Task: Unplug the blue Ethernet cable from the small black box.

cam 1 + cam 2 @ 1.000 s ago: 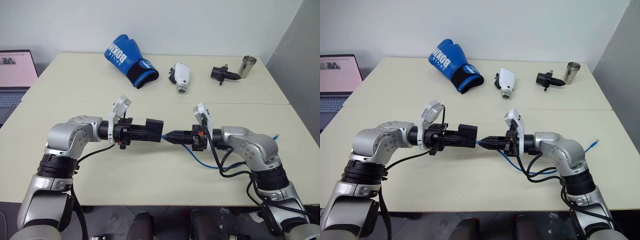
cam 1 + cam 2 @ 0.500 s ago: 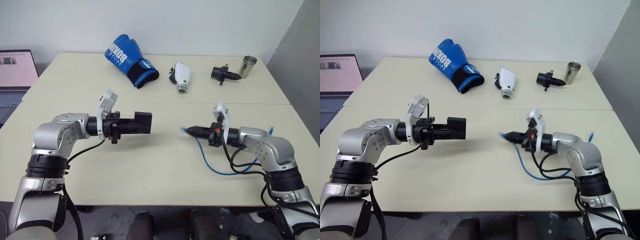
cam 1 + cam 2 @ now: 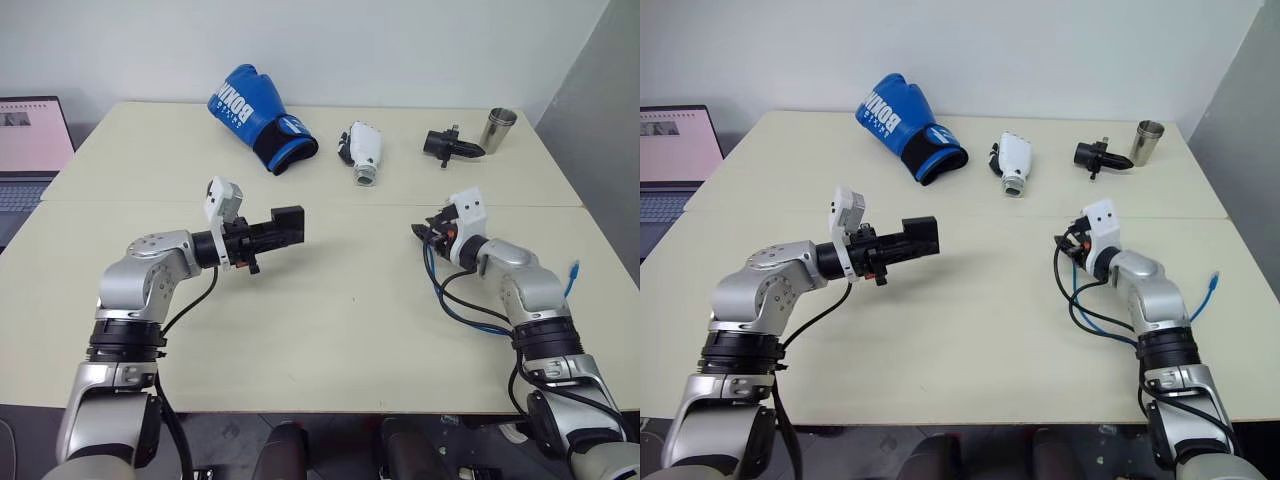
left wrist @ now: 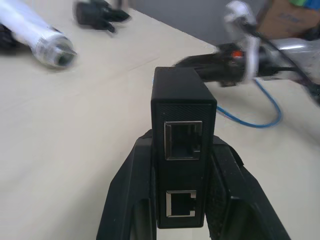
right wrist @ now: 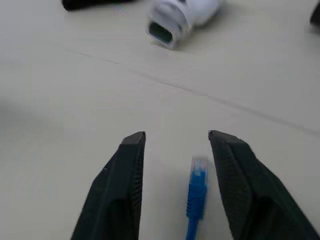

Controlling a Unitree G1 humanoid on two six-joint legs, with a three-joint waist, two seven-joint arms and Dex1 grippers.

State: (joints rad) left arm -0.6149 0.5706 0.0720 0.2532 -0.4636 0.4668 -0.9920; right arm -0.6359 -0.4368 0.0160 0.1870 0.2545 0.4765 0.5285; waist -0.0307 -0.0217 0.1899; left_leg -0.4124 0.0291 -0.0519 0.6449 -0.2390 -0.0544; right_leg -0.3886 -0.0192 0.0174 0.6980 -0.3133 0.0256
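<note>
Box: we clamp the small black box in the left gripper, ports empty — rigid, light.
Cable: the blue Ethernet cable (limp, slippery) lies between the parted right gripper fingers — we'd take its plug.

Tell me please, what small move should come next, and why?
Probably lower the left claw and set the box on the table. Both of its ports look empty, and the cable lies loose between the right claw's open fingers, so the unplugging seems done.
</note>
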